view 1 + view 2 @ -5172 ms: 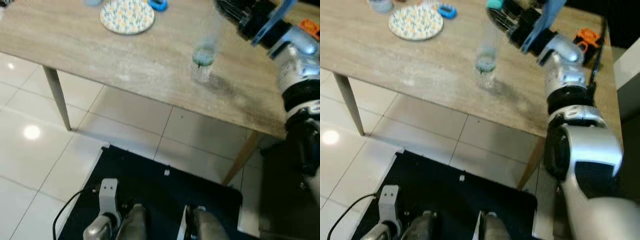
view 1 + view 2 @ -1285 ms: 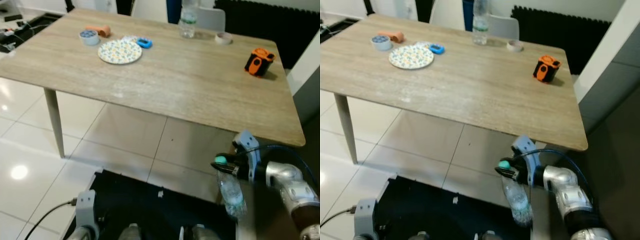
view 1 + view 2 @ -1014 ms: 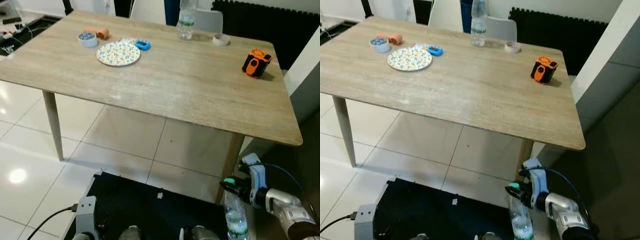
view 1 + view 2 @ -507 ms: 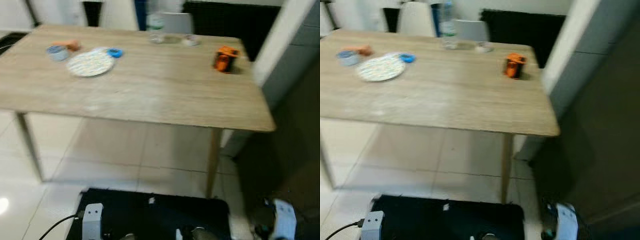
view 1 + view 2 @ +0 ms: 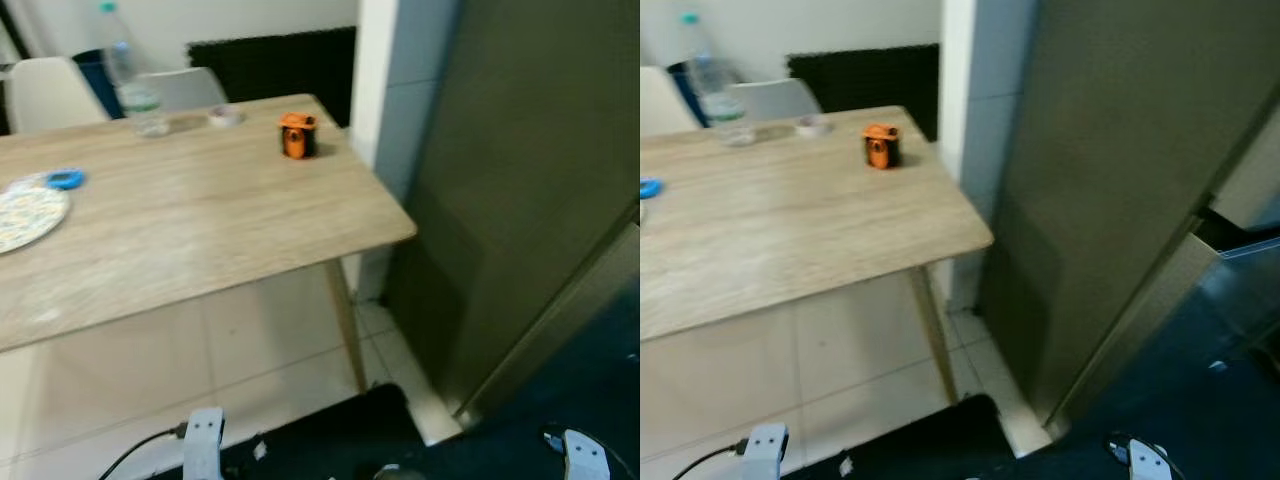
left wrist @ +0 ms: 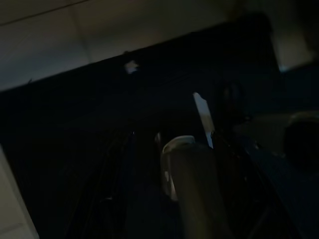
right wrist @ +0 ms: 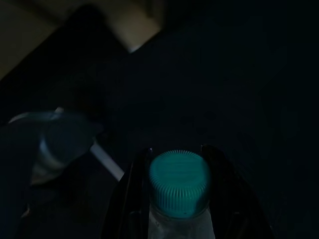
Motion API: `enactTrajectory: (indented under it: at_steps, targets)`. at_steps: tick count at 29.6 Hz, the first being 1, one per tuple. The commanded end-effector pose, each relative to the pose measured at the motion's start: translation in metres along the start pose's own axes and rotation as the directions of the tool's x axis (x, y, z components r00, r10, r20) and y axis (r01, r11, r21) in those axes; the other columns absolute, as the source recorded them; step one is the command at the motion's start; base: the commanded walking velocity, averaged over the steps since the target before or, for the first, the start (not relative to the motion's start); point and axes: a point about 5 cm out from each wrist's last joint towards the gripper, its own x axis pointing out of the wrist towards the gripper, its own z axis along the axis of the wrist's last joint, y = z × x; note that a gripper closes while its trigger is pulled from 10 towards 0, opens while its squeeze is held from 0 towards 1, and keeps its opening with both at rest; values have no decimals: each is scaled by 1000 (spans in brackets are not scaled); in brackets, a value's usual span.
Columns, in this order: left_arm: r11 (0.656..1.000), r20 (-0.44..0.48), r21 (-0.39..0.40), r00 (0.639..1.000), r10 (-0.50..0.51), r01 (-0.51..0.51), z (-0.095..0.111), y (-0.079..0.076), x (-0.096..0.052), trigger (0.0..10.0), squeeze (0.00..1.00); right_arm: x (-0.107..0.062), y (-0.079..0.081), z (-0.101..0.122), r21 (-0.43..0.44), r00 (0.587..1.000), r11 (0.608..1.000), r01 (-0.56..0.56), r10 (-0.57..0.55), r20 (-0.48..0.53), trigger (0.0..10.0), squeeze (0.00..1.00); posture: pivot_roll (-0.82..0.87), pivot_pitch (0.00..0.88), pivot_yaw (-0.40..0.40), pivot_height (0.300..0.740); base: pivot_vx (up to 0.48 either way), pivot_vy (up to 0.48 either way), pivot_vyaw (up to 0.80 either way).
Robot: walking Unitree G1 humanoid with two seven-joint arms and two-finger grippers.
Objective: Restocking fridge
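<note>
Head views: fridge stands as a tall dark-grey slab at the robot's right, its door seemingly shut; a paler edge shows at its lower right, and I cannot tell whether that is a gap.
Desk: desk lies to the left, its corner near the white wall pillar that stands between it and the fridge.
Floor: pale tiles under the desk; a dark mat at the robot's feet.
On the desk: a second bottle at the far edge, a tape roll just beside it, an orange gadget near the corner, a plate and a blue object at the left.
Right gripper: right gripper, low at the robot's side, has its two black fingers closed around the neck of the carried bottle, just under the teal cap.
Left gripper: left gripper hangs idle over the mat in deep shade; whether it is wide or narrow I cannot tell.
Step in hand: judged from this, the carry leg, with the bottle off the desk and the robot still turning right towards the fridge.
Next move: likely calls for closing in on the fridge and getting the door open. The right gripper is taken, so the idle left one looks the natural choice, with the bottle kept upright meanwhile.
</note>
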Motion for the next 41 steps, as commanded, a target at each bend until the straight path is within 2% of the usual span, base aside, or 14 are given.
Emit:
enactTrajectory:
  at_steps: [1, 8, 9, 12, 17, 19, 23, 26, 29, 37, 40, 41]
  targets:
    - [1000, -14, 19, 1000, -11, 11, -1, -3, 1, 10000, 0, -1, -4, -4, 6, 1000, 1000, 26, -26, -16, 10000, 0, -4, 31, -30, 740, 0, 0, -763]
    - [999, -36, 30, 999, 13, -12, -5, 10, -3, 10000, 0, 2, 6, -1, 8, 1000, 1000, 28, -28, -6, 10000, 0, -10, 14, -2, 740, 0, 0, -765]
    - [999, -34, 35, 999, 18, -17, -4, 11, -3, 10000, 0, 2, 8, -2, 0, 1000, 1000, 27, -27, -10, 10000, 0, 3, 25, -8, 740, 0, 0, -763]
    - [999, 10, -21, 999, 49, -49, 6, 16, -3, 10000, 0, 2, 13, -12, -71, 999, 997, 15, -19, -50, 10000, 0, 1, 16, -4, 740, 0, 0, -763]
    - [998, 34, 2, 998, 58, -58, 14, 18, -2, 10000, 0, 3, 18, -12, -66, 999, 998, 2, -5, -50, 10000, 0, 1, 4, -7, 740, 0, 0, -763]
    - [997, 37, 6, 997, 72, -72, 17, 18, -1, 10000, 0, 4, 22, -7, -67, 999, 998, 0, -3, -41, 10000, 0, -16, 0, 8, 740, 0, 0, -763]
    - [996, 29, 39, 997, 75, -76, 20, 15, 1, 10000, 0, 6, 26, 3, -52, 1000, 999, 0, -1, -18, 10000, 0, -3, 0, -11, 740, 0, 0, -763]
    - [995, 56, 9, 993, 100, -100, 28, 18, 2, 10000, 0, 8, 32, 9, -95, 1000, 995, -16, 15, -14, 10000, 0, 5, 0, -10, 740, 0, 0, -765]
    - [994, 67, 0, 992, 105, -105, 30, 18, 2, 10000, 0, 9, 35, 13, -102, 1000, 995, -22, 22, -4, 10000, 0, 4, 0, -8, 740, 0, 0, -769]
    - [994, 12, -52, 995, 97, -96, 10, 15, 0, 10000, 0, 9, 35, 14, -114, 1000, 993, -15, 15, -2, 10000, 0, 17, 0, -21, 740, 0, 0, -768]
    - [994, -2, -53, 996, 94, -94, 5, 15, -1, 10000, 0, 9, 35, 13, -128, 1000, 992, -12, 11, -6, 10000, 0, 17, 0, -21, 740, 0, 0, 0]
    - [993, -29, -78, 996, 82, -84, -3, 14, -3, 10000, 0, 9, 35, 11, -142, 1000, 990, -9, 8, -10, 10000, 0, 9, 0, -24, 740, 0, -274, 0]
